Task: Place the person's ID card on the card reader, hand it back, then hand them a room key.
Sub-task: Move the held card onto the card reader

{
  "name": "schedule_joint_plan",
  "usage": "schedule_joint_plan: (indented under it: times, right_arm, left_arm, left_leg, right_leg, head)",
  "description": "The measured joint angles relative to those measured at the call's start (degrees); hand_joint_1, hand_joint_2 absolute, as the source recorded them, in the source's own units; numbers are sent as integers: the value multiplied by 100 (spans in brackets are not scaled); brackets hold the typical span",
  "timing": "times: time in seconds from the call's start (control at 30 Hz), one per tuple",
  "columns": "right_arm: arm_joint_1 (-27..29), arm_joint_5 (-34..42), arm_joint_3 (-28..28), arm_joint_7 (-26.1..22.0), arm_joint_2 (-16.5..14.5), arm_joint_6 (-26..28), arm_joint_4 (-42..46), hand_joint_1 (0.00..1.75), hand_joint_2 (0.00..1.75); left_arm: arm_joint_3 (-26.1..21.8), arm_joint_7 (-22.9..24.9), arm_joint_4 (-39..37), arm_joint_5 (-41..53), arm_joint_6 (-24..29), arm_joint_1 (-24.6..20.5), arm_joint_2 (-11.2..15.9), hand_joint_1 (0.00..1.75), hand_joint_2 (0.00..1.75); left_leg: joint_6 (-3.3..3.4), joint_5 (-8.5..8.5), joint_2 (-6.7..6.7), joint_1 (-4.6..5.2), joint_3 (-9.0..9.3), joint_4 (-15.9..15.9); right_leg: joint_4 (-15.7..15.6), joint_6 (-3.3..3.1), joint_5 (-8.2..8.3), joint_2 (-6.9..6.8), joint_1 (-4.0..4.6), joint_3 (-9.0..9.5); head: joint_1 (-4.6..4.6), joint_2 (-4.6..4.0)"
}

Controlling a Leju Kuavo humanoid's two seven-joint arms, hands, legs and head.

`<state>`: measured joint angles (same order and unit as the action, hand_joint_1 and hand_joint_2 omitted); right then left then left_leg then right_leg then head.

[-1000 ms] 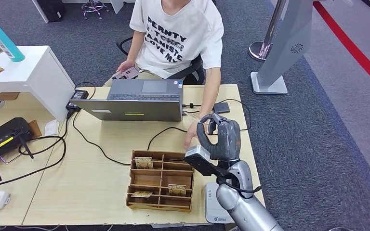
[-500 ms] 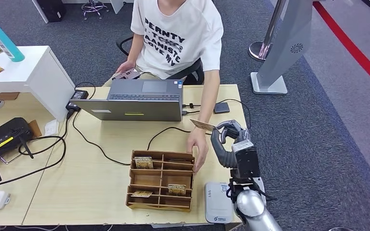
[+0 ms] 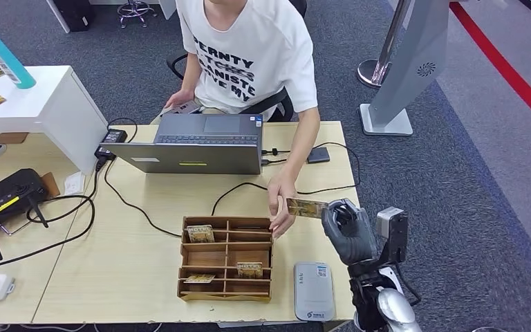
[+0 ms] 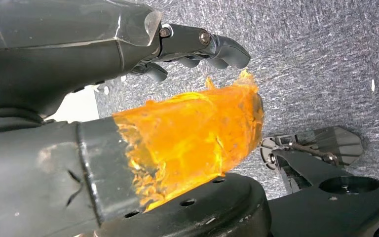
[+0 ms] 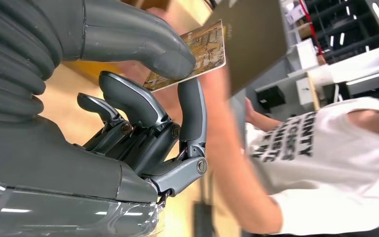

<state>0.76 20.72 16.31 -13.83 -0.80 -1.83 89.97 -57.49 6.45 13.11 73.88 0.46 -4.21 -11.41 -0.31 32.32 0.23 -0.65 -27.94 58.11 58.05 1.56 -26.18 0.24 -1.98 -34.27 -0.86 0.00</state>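
The ID card was pinched between the thumb and a finger of the right hand, held level above the desk beside the wooden tray, with the white card reader lying just below. The person's hand was at the card's far end. The left hand hung over grey carpet, fingers extended and holding nothing.

Organizer mid-desk | card reader at its 3 o'clock | laptop at 12 | router at 9 | person behind laptop
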Motion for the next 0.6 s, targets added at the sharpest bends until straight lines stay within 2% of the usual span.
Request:
schedule_joint_plan:
  times: [0.13, 0.4, 0.6]
  right_arm:
    - [322, 357, -145, 145, 226, -317, 1, 175, 175]
    - [795, 921, -230, 471, 769, -594, 65, 175, 175]
    - [1163, 1322, -219, 701, 1367, -617, 206, 175, 175]
  left_arm:
    - [-55, -4, 0, -55, 23, 0, 2, 0, 0]
    - [-122, -4, 0, -90, 31, 1, 14, 0, 0]
    - [-164, -4, 0, -119, 30, 2, 22, 0, 0]
  left_leg:
    - [3, 2, 0, 0, -1, 0]
    - [6, 4, 1, 1, -1, 0]
    - [7, 5, 1, 2, -2, 1]
  right_leg:
    - [-1, 1, -1, 0, 0, 0]
    - [-3, 2, -1, 0, -1, 0]
    - [-4, 2, -1, 0, -2, 1]
  head:
    - [1, 0]
    - [1, 0]
    - [-1, 0]
